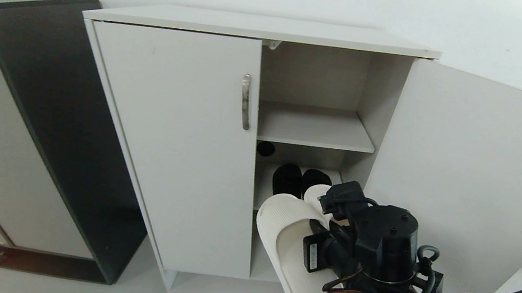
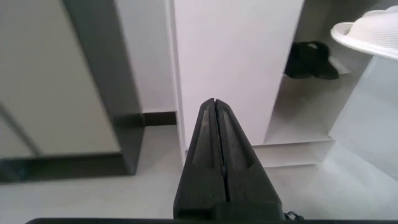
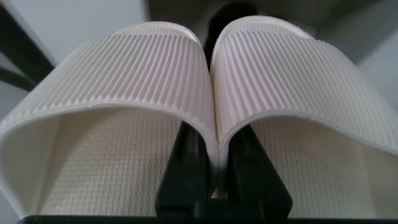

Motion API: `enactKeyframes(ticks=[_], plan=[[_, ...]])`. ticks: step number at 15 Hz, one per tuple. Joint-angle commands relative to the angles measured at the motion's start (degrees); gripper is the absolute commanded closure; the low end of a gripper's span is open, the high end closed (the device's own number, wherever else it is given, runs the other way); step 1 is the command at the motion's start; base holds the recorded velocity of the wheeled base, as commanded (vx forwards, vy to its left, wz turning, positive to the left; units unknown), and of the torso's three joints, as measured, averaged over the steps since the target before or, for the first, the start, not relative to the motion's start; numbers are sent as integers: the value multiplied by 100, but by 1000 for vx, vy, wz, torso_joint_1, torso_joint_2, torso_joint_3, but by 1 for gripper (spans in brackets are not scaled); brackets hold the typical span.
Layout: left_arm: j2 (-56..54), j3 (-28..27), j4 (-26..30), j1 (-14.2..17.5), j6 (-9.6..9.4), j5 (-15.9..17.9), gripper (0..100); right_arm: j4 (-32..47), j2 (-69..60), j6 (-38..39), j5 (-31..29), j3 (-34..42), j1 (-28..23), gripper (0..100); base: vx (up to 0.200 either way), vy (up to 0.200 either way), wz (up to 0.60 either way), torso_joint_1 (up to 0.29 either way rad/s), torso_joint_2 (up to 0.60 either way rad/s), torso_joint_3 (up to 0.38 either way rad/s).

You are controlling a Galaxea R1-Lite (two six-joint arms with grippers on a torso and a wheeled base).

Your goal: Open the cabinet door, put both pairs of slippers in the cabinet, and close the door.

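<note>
My right gripper (image 3: 214, 180) is clamped on the pair of white slippers (image 1: 294, 238), its fingers pinching the two inner edges together so the pair hangs side by side. They are just in front of the cabinet (image 1: 257, 26) opening, level with the lower shelf (image 1: 263, 187), toes toward the inside. My left gripper (image 2: 215, 109) is pressed fully closed with nothing in it, low down in front of the cabinet's closed left door (image 1: 178, 155).

The slippers look like light moulded foam with ribbed straps: soft enough to flex, grippy rather than slick. I judge this pinch at the inner edges a fair hold, though the long soles can droop and swing.

The black slippers (image 1: 299, 180) lie on the lower shelf. Little or no bare shelf remains in front of them, and the upper shelf (image 1: 314, 128) is free. The way in is bounded by the closed door's edge with its handle (image 1: 245, 102) on one side and the open right door (image 1: 472, 171), swung wide, on the other. I cannot quite tell whether the white toes have crossed the cabinet's front edge; the farther slipper seems close to the black pair.
</note>
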State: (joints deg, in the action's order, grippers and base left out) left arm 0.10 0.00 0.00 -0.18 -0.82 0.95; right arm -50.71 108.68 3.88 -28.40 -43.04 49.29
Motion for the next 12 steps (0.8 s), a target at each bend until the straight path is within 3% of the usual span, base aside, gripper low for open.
enactKeyframes(ticks=[1, 4, 7, 9, 12], plan=[[-1, 0, -9, 9, -6, 2, 100, -9, 92, 8, 2, 7, 2, 100, 0, 0, 0, 0, 0, 0], [-1, 0, -9, 1, 3, -7, 100, -132, 321, 25, -69, -371, 20, 100, 0, 0, 0, 0, 0, 0], [-1, 0, -9, 9, 3, 2, 100, 1345, -22, 500, -122, -1233, 81, 100, 0, 0, 0, 0, 0, 0], [-1, 0, -9, 9, 3, 10, 100, 3190, -110, 913, -877, -2410, 151, 100, 0, 0, 0, 0, 0, 0], [-1, 0, -9, 9, 3, 2, 100, 3709, 57, 975, -1695, -3307, 160, 100, 0, 0, 0, 0, 0, 0]])
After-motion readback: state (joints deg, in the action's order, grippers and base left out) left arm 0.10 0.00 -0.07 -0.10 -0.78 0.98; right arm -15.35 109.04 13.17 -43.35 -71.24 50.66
